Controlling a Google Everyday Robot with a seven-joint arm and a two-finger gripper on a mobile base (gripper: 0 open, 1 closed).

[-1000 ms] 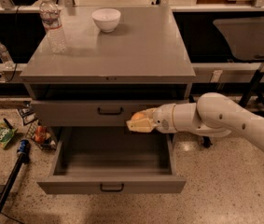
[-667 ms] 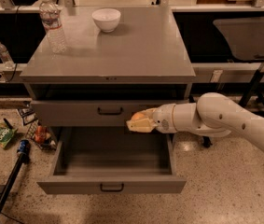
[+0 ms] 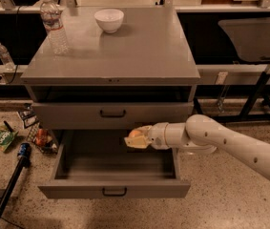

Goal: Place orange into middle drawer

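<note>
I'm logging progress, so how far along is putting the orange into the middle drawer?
Done: the middle drawer stands pulled open. In hand: the gripper holds the orange above the drawer's back right area, not touching the drawer floor. Left: lowering it in and letting go.

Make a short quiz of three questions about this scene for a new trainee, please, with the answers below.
1. True or false: the orange already lies on the floor of the open drawer.
2. Where is the gripper?
A. inside the upper drawer
B. over the open drawer, toward its right side
C. down on the ground
3. Which two things stand on the cabinet top?

Key
1. False: the gripper holds the orange above the drawer.
2. B
3. A white bowl and a clear bottle.
</note>
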